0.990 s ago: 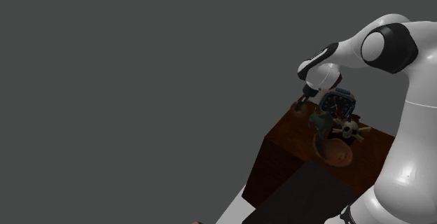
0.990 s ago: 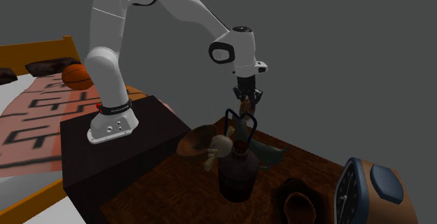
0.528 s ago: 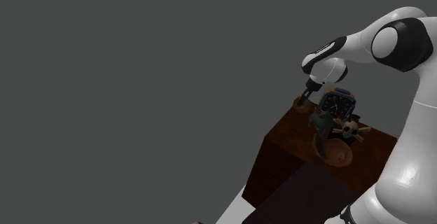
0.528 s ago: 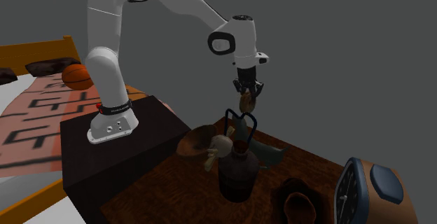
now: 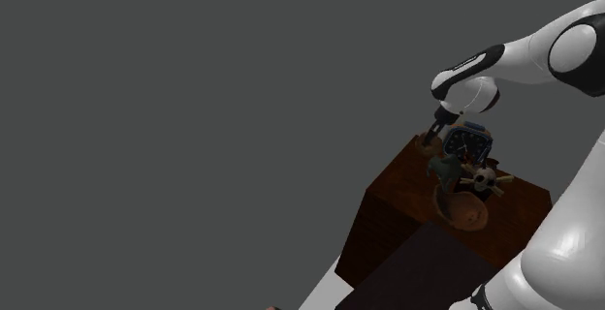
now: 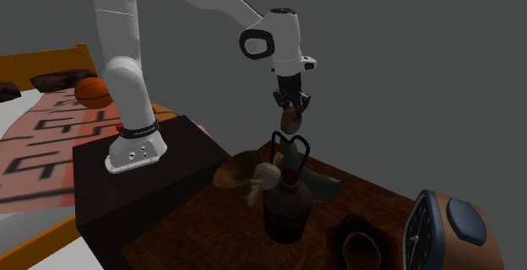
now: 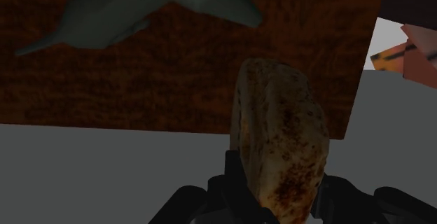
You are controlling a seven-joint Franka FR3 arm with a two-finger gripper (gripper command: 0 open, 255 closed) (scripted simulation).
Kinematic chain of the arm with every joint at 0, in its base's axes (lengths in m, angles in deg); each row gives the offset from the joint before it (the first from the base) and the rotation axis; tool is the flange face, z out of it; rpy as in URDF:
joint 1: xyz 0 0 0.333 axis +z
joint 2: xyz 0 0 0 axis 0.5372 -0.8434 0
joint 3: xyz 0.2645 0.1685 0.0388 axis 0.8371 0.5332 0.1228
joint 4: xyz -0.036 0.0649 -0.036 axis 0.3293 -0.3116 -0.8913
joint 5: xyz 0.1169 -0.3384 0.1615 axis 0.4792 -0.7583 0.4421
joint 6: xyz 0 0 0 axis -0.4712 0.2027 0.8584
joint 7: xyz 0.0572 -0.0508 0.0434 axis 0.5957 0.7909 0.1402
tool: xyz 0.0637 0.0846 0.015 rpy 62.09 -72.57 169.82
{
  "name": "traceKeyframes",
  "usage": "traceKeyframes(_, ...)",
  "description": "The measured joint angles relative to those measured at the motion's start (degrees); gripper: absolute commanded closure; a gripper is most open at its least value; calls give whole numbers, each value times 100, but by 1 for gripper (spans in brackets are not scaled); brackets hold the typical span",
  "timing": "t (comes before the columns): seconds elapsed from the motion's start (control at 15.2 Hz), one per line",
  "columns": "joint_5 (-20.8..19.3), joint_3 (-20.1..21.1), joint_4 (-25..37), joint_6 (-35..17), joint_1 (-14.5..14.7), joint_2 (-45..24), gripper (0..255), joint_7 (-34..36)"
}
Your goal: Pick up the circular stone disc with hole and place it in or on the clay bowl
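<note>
One clay bowl (image 6: pixel 234 172) sits on the table (image 6: pixel 211 234), at seven o'clock from my one stone disc (image 6: pixel 290 122). My gripper (image 6: pixel 290 110) is clamped on the disc, which hangs at six o'clock from my hand (long axis upright, pointing down), above the table. Further right stand one dark jug (image 6: pixel 285 209) and one clock (image 6: pixel 439 230).

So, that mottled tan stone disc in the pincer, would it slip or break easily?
The mottled tan stone disc stands edge-up without sagging, so probably stiff. Its rough, speckled face likely gives the black pincer decent friction. Clasped only at one rim above the dark wooden table, it might pivot or chip if dropped.
</note>
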Motion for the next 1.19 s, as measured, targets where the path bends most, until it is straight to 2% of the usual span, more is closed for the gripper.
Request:
traceKeyframes(0.26, -560, -244, -737, -130, -47, 777, 255, 25)
traceKeyframes(0.46, -1121, -382, -1309, -200, -208, 1432, 255, 106)
traceKeyframes(0.66, -1675, -441, -1798, -195, -483, 2036, 255, 196)
traceKeyframes(0.86, -2211, -491, -2280, -145, -897, 2648, 255, 173)
traceKeyframes(0.99, -2456, -532, -2470, -68, -1137, 2941, 255, 104)
traceKeyframes(1.19, -2498, -603, -2623, -216, -1185, 2943, 255, 26)
